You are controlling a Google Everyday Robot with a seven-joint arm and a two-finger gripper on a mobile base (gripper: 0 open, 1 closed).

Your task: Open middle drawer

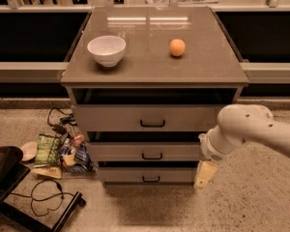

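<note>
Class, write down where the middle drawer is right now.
In the camera view the middle drawer sits centre frame, between the top drawer and the bottom drawer; the gripper hangs just below its right end.

The gripper (205, 173) hangs at the cabinet's (150, 66) lower right, just below the middle drawer's (121, 152) right end.

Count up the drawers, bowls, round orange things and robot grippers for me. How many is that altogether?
Drawers: 3, namely top drawer, middle drawer, bottom drawer
Bowls: 1, the white bowl on the cabinet top
Round orange things: 1, the orange ball on the cabinet top
Grippers: 1, the gripper, low at the drawers' right edge
Total: 6
</note>
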